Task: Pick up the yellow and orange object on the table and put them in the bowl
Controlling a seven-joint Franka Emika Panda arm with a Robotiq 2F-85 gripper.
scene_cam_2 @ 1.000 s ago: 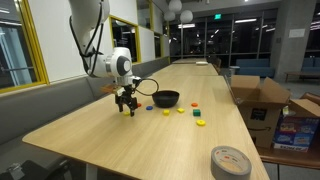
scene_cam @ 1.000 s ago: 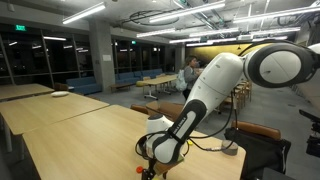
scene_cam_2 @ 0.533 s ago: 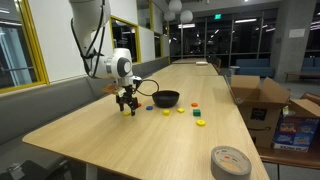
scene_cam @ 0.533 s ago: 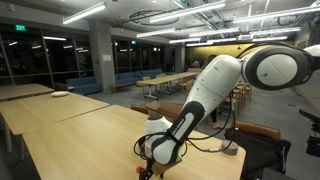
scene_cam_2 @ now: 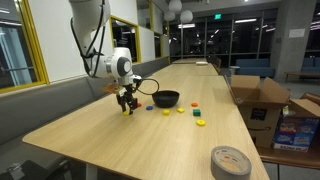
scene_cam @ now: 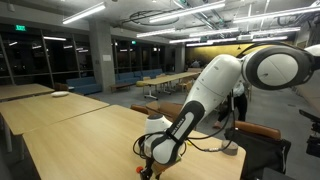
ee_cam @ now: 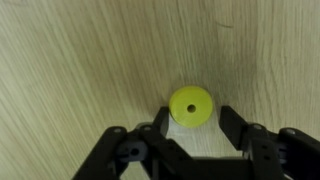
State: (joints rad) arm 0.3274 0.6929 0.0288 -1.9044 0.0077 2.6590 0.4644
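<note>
In the wrist view a yellow disc point(ee_cam: 190, 105) with a small centre hole lies flat on the pale wood table point(ee_cam: 70, 70). My gripper point(ee_cam: 194, 113) straddles it, open but narrow. The left finger point(ee_cam: 160, 122) touches the rim and a sliver of gap shows at the right one. In an exterior view the gripper point(scene_cam_2: 126, 104) points down at the table, left of the black bowl point(scene_cam_2: 166, 98). A small orange-looking piece point(scene_cam_2: 150, 107) lies between them. In an exterior view the gripper point(scene_cam: 148, 168) sits low at the frame's bottom edge.
Several tiny coloured pieces, one of them yellow point(scene_cam_2: 201, 122), lie on the table to the right of the bowl. A roll of tape point(scene_cam_2: 230, 161) rests near the table's front corner. Cardboard boxes point(scene_cam_2: 262, 98) stand beside the table. More tables point(scene_cam: 40, 95) fill the room behind.
The arm has stayed where it was over the yellow disc. No object has visibly moved.
</note>
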